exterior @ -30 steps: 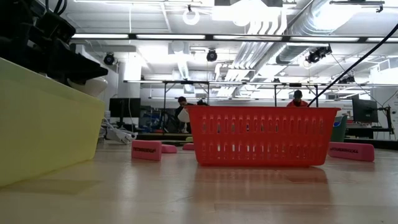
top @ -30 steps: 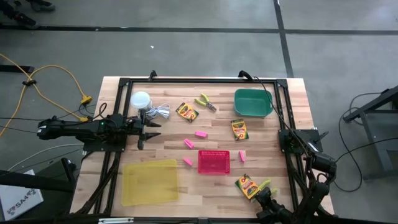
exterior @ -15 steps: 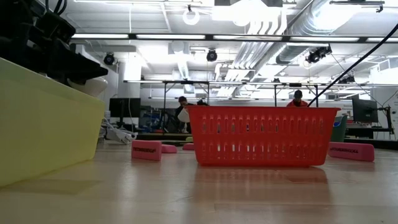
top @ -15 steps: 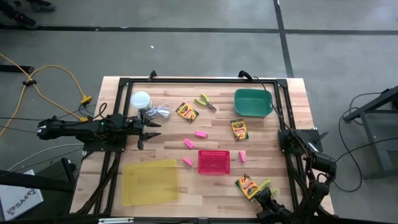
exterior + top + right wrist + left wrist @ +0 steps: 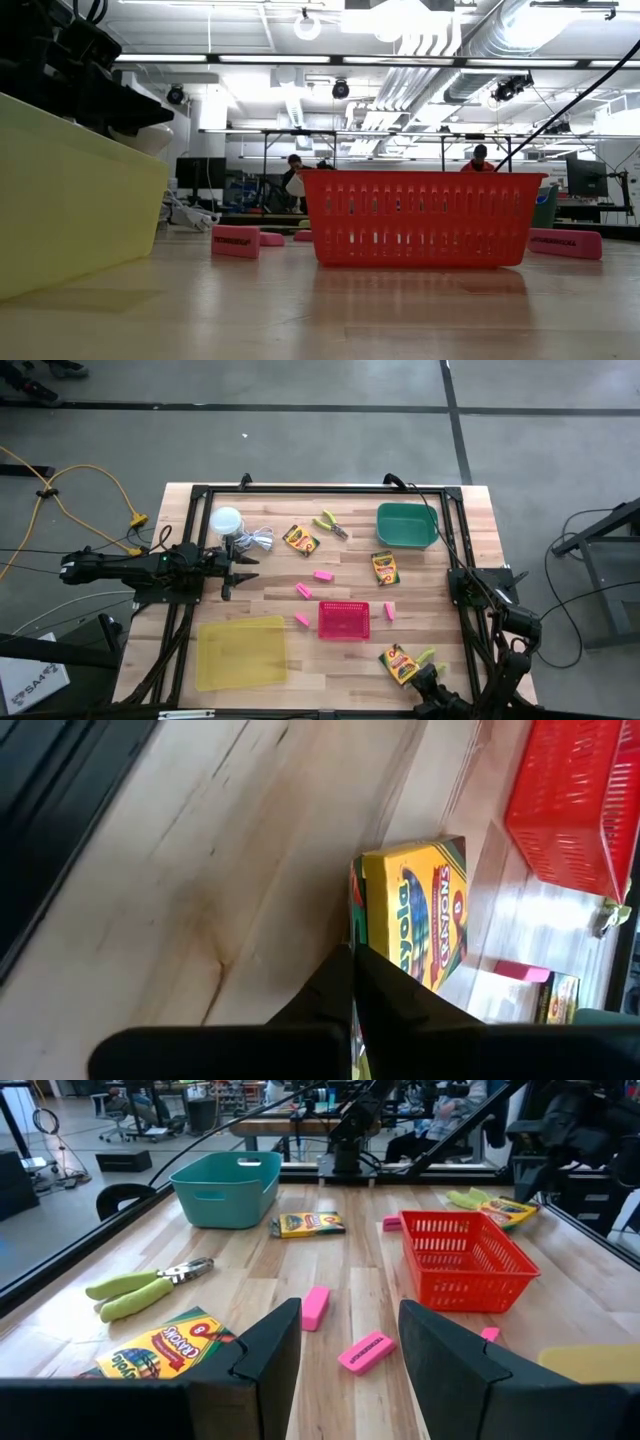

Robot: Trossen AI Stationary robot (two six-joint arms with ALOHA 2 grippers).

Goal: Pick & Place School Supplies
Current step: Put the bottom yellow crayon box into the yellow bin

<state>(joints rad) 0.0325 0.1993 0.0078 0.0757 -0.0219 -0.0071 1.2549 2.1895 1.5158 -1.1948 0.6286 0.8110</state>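
Reaching from the table's near right corner, the right end effector (image 5: 352, 982) had its fingers clenched together, touching the nearest crayon box (image 5: 398, 663); the box's long axis ran diagonally, toward the red basket (image 5: 344, 620). The left end effector (image 5: 345, 1350) waited released.

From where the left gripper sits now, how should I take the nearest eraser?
Pinch the eraser across its narrow width at mid-length, coming straight down. It lies flat on the table, so its long sides are free. It sits slanted to the open left gripper, so the wrist probably needs turning to square the fingers.
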